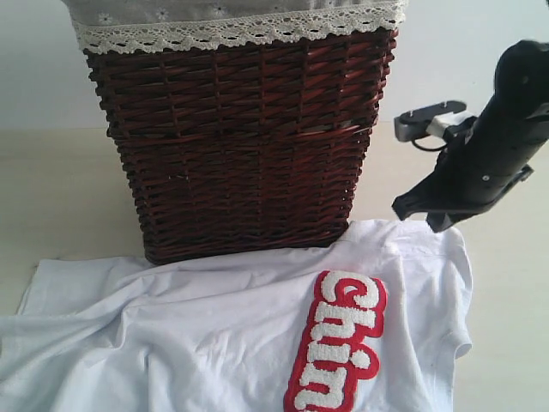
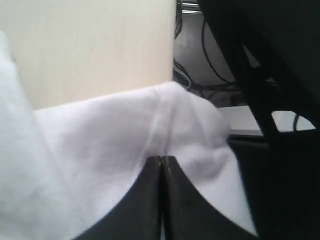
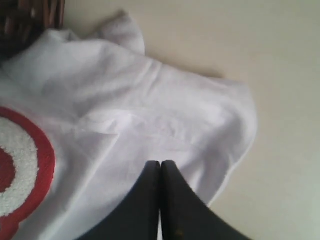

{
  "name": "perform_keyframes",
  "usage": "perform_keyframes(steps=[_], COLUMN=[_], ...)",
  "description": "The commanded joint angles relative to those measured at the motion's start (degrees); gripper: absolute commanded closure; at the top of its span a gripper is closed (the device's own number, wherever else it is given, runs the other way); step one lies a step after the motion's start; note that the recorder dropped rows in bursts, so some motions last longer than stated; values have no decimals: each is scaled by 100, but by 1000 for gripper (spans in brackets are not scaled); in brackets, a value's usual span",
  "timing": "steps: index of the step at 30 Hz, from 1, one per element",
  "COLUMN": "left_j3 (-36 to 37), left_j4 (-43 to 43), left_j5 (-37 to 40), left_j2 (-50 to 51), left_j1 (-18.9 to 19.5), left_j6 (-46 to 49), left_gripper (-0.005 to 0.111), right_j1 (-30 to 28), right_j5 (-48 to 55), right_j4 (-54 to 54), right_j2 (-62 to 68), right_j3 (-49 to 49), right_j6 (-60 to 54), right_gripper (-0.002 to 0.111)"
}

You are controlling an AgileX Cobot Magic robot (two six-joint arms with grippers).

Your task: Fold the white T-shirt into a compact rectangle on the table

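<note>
Exterior view: at the left the table (image 1: 51, 189) lies bare. The shirt (image 1: 171, 335) fills the lower part of the frame from the left edge almost to the right, lying flat but rumpled and not yet folded. Its upper edge runs against the foot of the basket (image 1: 240, 146) at the upper centre, so the basket probably crowds that edge and leaves little room to fold that way. A lace-trimmed liner (image 1: 232, 30) hangs over the basket's rim. The red-edged lettering (image 1: 339, 343) sits at the lower right of centre and faces up, so the front of the shirt is uppermost. At the upper right the right arm (image 1: 497, 146) hangs above the shirt's right corner, clear of the cloth, likely poised to come down for a hold.

In the left wrist view the left gripper (image 2: 161, 162) has its jaws pressed together over white cloth near the table's edge. No cloth shows between them, though a seam runs up to the tips.

In the right wrist view the right gripper (image 3: 160, 167) also has its jaws together, empty, over a loose outer edge of the shirt. It would need to part them before it could pinch the fabric.
</note>
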Motion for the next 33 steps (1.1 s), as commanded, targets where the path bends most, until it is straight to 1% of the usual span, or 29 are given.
perform_keyframes(steps=[1, 4, 7, 9, 12, 14, 16, 18, 25, 29, 33], left_j3=[-16, 50, 55, 64, 64, 64, 64, 64, 50, -32, -114], left_j4=[-184, -197, -255, -294, -294, -294, -294, -306, -322, -309, -298], left_j5=[-1023, -932, -687, -676, -559, -475, -562, -660, -749, -749, -465], left_j2=[-160, -292, -316, -304, -255, -185, -106, -28, 337, 408, 408], left_j1=[16, 85, 83, 32, -129, -316, -481, -522, -414, -414, -414], left_j6=[-63, -63, -63, -63, -63, -63, -63, -63, -187, -187, -174], left_gripper=[107, 107, 107, 107, 107, 107, 107, 107, 107, 107, 107], right_j1=[-337, -523, -512, -487, -487, -487, -487, -487, -500, -500, -500], right_j5=[77, 12, -307, -602, -1046, -1172, -1332, -1619, -2508, -2537, -2536], right_j4=[-63, 40, 321, 590, 1074, 1076, 1076, 1076, 850, 862, 862], right_j2=[-582, -674, -653, -654, -604, -471, -312, -93, 611, 912, 1098], right_j3=[101, 380, 674, 849, 1021, 1032, 1032, 1032, 1017, 863, 728], right_j6=[1, 1, -10, -63, -382, -393, -393, -378, -32, -32, -32], right_gripper=[108, 108, 108, 108, 108, 108, 108, 108, 108, 108, 108])
